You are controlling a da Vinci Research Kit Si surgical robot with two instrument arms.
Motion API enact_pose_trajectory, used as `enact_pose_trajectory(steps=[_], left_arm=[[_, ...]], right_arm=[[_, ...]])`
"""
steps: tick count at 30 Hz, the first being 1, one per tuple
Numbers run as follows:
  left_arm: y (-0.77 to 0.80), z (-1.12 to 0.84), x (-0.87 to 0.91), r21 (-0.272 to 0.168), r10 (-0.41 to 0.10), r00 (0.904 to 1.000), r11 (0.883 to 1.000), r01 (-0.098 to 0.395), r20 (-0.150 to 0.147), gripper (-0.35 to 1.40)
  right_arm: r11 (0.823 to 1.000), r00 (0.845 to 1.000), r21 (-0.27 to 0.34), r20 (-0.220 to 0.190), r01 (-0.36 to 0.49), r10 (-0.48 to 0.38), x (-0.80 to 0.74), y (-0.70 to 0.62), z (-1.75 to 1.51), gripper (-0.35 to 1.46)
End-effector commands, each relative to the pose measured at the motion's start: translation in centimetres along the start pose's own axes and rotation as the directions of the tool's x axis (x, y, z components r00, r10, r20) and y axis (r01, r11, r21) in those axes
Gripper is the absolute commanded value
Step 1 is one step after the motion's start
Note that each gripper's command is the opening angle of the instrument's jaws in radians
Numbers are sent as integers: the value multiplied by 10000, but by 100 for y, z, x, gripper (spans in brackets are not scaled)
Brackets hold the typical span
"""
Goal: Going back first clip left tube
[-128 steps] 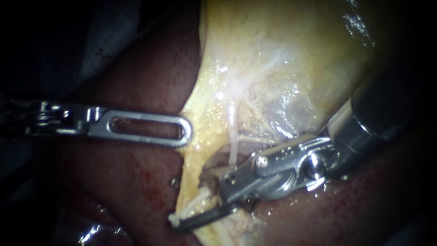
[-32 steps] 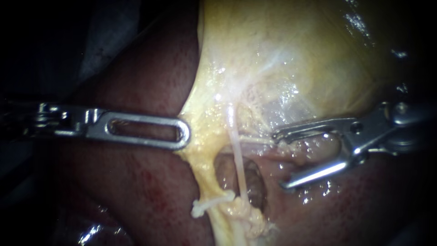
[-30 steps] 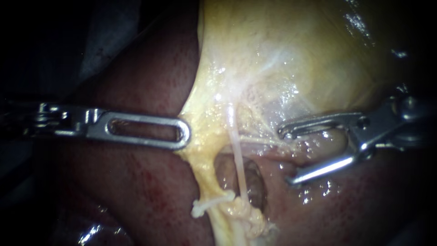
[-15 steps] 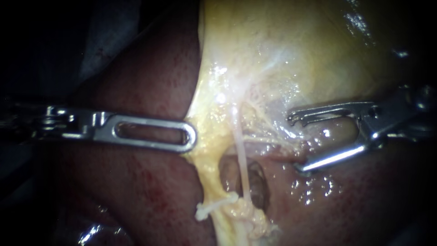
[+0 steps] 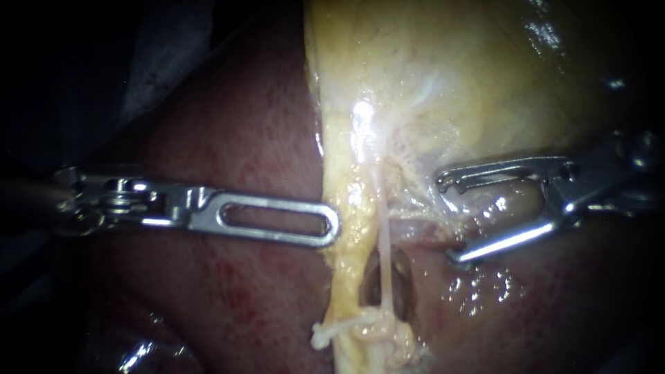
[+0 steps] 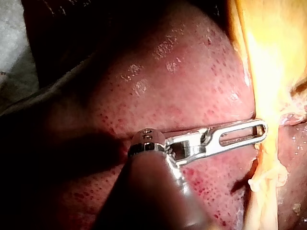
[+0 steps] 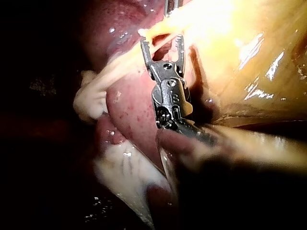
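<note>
In the endoscope view 2 strands run down from the yellow gallbladder [image 5: 471, 83] over the dark red liver [image 5: 228, 138], with a dark opening between them. The thicker, yellow strand is the left tube [image 5: 344, 256]. Just beside it on the right hangs a thin pale tube [image 5: 383, 235]. Both end low down in a lumpy knot of tissue, where a small whitish crosspiece [image 5: 324, 335] sticks out to the left of the left tube's foot — whether that is a clip I cannot tell.

The left instrument [image 5: 331, 228] comes in level across the liver. Its slotted tip touches the left edge of the left tube about halfway down, above the crosspiece. Whether it grips the tube or only leans on it cannot be told. In the left wrist view the left instrument [image 6: 261, 130] likewise reaches over the liver [image 6: 182, 86], with its tip at the edge of the left tube [image 6: 268, 163].

The right instrument [image 5: 449, 220] stands on the far side of both tubes, apart from them. Its 2 jaws are spread wide and hold nothing — only wet pink tissue shows behind the gap. Its upper jaw lies along the lower rim of the gallbladder. The right wrist view shows the right instrument [image 7: 162, 44] with the same spread jaws, their tips near a pale yellow strand crossing ahead of them. Whether they touch it is unclear.
</note>
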Motion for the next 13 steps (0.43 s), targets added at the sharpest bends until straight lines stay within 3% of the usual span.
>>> enact_pose_trajectory(steps=[1,13], left_arm=[[0,0,0,-3,3,10000,10000,-3,-5,-35],[0,0,0,-1,1,10000,10000,-1,-8,-35]], right_arm=[[10000,10000,-2,2,-3,3,0,0,0,60],[10000,10000,-8,1,-5,5,1,-1,1,60]])
